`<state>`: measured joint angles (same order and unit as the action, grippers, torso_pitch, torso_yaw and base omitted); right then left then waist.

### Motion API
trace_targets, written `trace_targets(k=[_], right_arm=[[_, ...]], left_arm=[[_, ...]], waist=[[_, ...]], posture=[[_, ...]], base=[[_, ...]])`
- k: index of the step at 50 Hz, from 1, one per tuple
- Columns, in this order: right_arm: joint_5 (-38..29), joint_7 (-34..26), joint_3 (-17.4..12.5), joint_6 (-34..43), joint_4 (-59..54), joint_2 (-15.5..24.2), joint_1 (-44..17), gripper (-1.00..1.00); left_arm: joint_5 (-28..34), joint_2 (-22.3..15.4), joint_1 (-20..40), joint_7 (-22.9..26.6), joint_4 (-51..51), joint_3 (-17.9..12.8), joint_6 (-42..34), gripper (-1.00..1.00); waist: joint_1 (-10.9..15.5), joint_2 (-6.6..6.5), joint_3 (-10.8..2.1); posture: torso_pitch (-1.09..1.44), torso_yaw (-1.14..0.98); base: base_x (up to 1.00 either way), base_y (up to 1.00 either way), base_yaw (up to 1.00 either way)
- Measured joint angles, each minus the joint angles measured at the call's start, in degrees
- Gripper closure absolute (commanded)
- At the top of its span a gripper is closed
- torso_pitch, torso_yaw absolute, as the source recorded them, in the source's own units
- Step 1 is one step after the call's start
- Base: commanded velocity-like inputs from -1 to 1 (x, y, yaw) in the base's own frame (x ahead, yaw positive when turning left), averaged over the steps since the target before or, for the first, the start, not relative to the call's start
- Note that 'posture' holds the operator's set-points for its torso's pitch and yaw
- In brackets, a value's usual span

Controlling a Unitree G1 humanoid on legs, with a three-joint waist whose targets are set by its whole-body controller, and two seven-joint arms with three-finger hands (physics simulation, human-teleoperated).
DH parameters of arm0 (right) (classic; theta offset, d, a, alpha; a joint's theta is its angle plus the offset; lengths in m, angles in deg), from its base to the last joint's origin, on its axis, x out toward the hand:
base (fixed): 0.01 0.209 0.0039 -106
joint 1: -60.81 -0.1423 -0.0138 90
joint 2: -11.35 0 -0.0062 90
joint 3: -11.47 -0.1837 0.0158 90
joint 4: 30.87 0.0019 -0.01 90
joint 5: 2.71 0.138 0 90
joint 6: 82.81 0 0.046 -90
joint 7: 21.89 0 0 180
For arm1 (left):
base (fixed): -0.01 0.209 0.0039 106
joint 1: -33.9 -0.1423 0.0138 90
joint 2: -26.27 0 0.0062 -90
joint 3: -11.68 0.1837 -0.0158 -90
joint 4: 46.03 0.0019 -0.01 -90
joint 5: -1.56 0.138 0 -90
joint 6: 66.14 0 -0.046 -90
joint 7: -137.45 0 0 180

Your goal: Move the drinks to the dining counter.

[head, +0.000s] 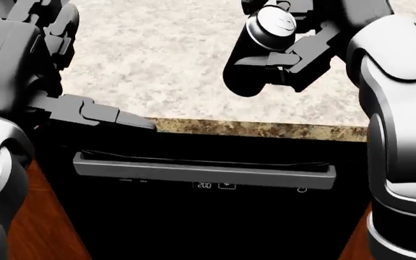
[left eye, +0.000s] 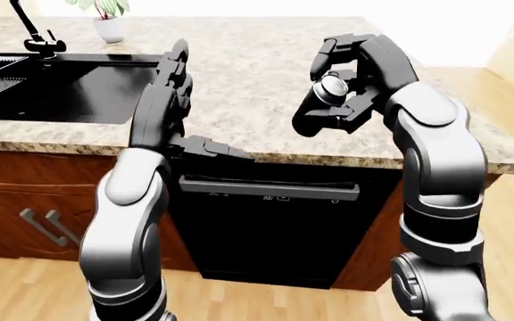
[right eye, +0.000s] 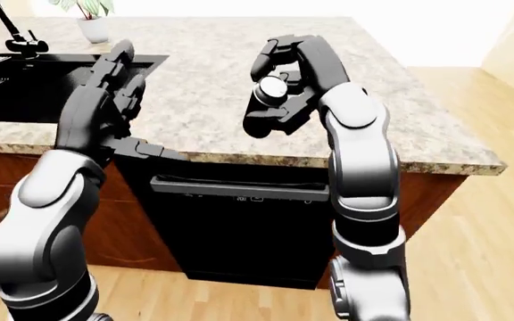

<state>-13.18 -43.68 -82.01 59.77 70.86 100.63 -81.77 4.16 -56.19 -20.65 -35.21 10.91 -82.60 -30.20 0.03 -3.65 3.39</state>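
Fingers of the right hand (left eye: 339,93) clasp a dark bottle (head: 255,54) above the granite counter (left eye: 257,73)

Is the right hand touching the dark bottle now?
Touching. The left-eye view shows the right hand with fingers closed round the dark bottle.

A speckled beige and brown granite counter (left eye: 266,73) tops reddish-brown wood cabinets (left eye: 25,194) and a black dishwasher (left eye: 271,234) with a grey handle (head: 200,170), above a pale wood floor (left eye: 266,301), while the dark grey right hand (left eye: 346,90) grips a black bottle (head: 255,57) with a silver cap (head: 274,21).
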Motion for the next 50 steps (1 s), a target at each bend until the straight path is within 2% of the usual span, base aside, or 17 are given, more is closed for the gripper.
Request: trace_targets(k=[3, 7, 9, 10, 12, 15, 17, 20, 23, 26, 30, 42, 50], right_arm=[[0.3, 0.0, -0.3, 0.2, -0.3, 0.0, -0.2, 1.0], [0.1, 0.7, -1.1, -0.4, 0.9, 0.2, -1.1, 1.0], [0.3, 0.9, -1.4, -0.9, 1.2, 0.3, -1.7, 1.0], [0.3, 1.1, -1.6, -1.1, 1.3, 0.4, -1.8, 1.0], [0.5, 1.4, -2.0, -1.4, 1.0, 0.6, -1.0, 1.0], [0.3, 1.7, -2.5, 0.0, -1.0, 0.9, 0.2, 1.0], [0.3, 1.8, -2.3, 0.9, -1.7, 1.0, 0.4, 1.0], [0.7, 1.8, -1.9, 1.4, -0.8, 0.9, 0.0, 1.0], [1.3, 1.8, -2.0, 0.4, 0.5, 1.0, -1.0, 1.0], [1.7, 1.2, -0.9, 0.4, 1.6, 1.0, -0.4, 1.0], [0.6, -0.6, 0.5, 1.3, 0.3, 1.1, -0.1, 1.0], [-9.1, -6.3, 2.2, 1.8, -6.2, 0.5, 1.3, 1.0], [-15.0, -7.1, 2.0, -1.4, -12.6, -0.8, 0.9, 1.0]], left_arm=[[0.0, 0.0, 0.4, -0.1, -0.3, 0.1, 0.0, -1.0], [-0.3, 0.0, 0.6, -0.1, -1.6, 0.1, 0.9, -1.0], [-0.3, -0.2, 1.0, -0.2, -1.6, -0.1, 1.2, -1.0], [-0.3, -0.2, 1.3, -0.3, -1.7, 0.0, 1.3, -1.0], [-0.5, 0.6, 0.3, -0.3, -1.5, 0.5, 1.3, -1.0], [-1.2, 0.7, -0.2, 0.1, 0.2, 1.6, 0.3, -1.0], [-1.3, 0.6, -0.2, 0.1, 0.3, 1.4, -0.1, -1.0], [-1.0, 0.3, 0.0, -0.2, -0.4, 0.7, 0.2, -1.0], [-0.9, 0.2, 0.6, -0.4, -1.4, 0.5, 1.0, -1.0], [-0.9, -0.1, 0.2, -0.4, -1.2, 0.0, 1.0, -1.0], [-0.9, -0.2, 0.4, -0.6, -1.1, -0.1, -0.1, -1.0], [-1.5, 0.0, 0.0, -0.5, -0.7, 0.3, 0.8, -1.0], [-1.6, 0.1, 0.0, -0.6, -0.8, 0.4, 1.2, -1.0]], waist=[[0.2, 0.89, -0.8], [0.8, 2.95, -1.54], [0.7, 4.48, -1.63], [0.5, 5.91, -1.34], [0.3, 5.32, -0.06], [0.1, 6.13, 1.52], [0.4, 6.11, 2.04], [0.4, 4.97, 1.85], [0.1, 2.23, 0.36], [0.2, 3.77, -0.1], [0.4, 4.57, -0.74], [0.3, 4.29, -0.56], [0.1, 4.04, -0.45]], posture=[[0.0, 0.0], [0.0, 0.0], [0.0, 0.0], [0.0, 0.0], [0.0, 0.0], [0.0, 0.0], [0.0, 0.0], [0.0, 0.0], [0.0, 0.0], [0.0, 0.0], [0.0, 0.0], [0.0, 0.0], [0.0, 0.0]], base=[[0.32, 0.0, 0.0], [0.2, 0.0, 0.0], [0.0, 0.0, 0.0], [0.0, 0.0, 0.0], [0.0, 0.0, 0.0], [0.0, 0.0, 0.0], [0.0, 0.0, 0.0], [0.0, 0.0, 0.0], [0.0, 0.0, 0.0], [0.0, 0.0, 0.0], [0.0, 0.0, 0.0], [0.0, 0.0, 0.0], [0.0, 0.0, 0.0]])
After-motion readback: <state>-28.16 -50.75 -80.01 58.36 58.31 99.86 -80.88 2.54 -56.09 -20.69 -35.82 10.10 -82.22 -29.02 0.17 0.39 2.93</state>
